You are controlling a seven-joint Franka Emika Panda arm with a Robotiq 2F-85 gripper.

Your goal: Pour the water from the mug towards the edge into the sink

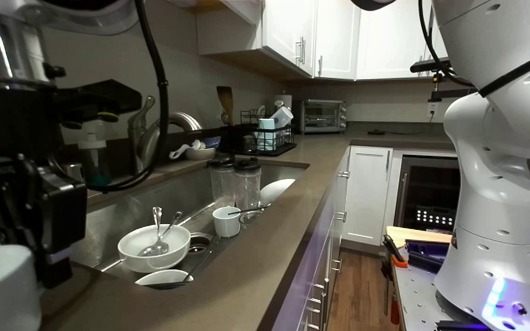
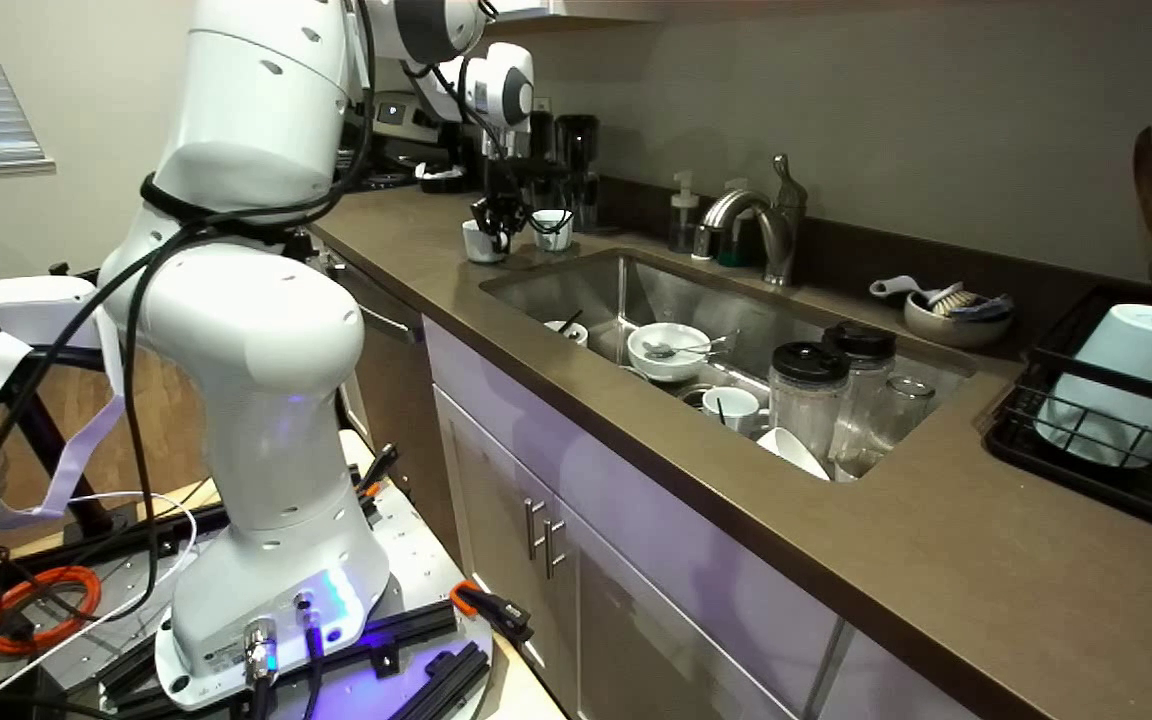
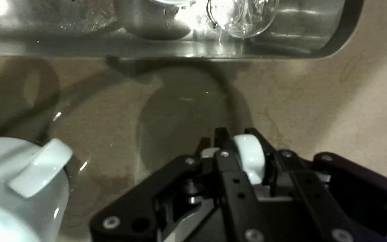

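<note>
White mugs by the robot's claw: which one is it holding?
The mug nearer the counter's front edge; the gripper is closed on its handle. The other mug, farther back, is not gripped.

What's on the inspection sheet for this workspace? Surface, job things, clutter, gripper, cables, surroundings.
Surface: stone countertop, smudged in the wrist view.
Job's things: white mug nearer the front edge, contents can't be made out; steel sink.
Clutter: in the sink, white bowl with utensils, small white cup, two lidded containers; on the counter, second white mug.
Gripper: closed on the white mug's handle.
Cables: black cable looping near the gripper.
Surroundings: faucet, dish rack, toaster oven, white cabinets.
</note>
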